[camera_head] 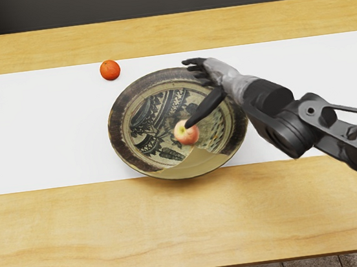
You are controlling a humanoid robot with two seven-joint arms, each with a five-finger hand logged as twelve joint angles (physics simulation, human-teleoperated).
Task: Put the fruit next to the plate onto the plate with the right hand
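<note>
A patterned brown plate [136, 94] lies in the middle of the white runner. Inside it, right of centre, rests a red-yellow apple [185, 132]. My right hand [200, 88] hovers over the plate's right rim, its arm coming in from the right edge. The fingers are spread, with one long dark finger [205, 109] reaching down to the apple's top and the others [195, 66] splayed near the far rim. Nothing is gripped. An orange fruit [110, 69] sits on the runner just beyond the plate's upper left rim.
The white runner [35, 131] crosses the wooden table [177, 225] from left to right. A wide wooden strip lies in front, with the table's front edge near the bottom.
</note>
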